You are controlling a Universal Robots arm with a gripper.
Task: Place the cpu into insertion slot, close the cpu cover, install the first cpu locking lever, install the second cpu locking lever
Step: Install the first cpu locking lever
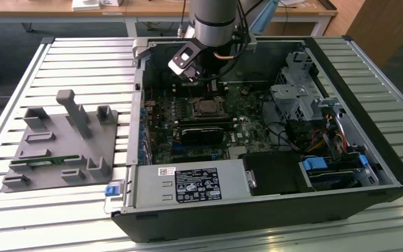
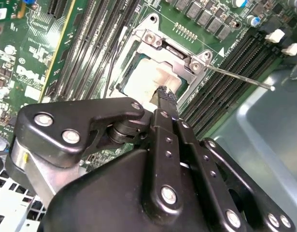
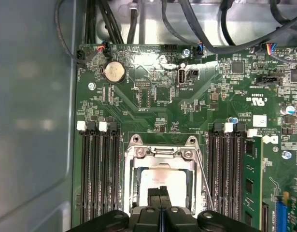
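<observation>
The cpu shows its silvery-beige face in the insertion slot on the green motherboard. The cpu cover, a silver frame, lies around the chip, whose face shows through the window. My gripper is shut with nothing between its black fingers. Its tips hang over one edge of the chip's face; I cannot tell whether they touch it. A thin metal locking lever sticks out at an angle from one corner of the socket, over the memory slots.
Black memory slots flank the socket, with a green memory stick beside them. Cables hang near the case wall. A long black card, a drive cage and the power supply fill the case. A grey fixture plate lies outside, on the exterior view's left.
</observation>
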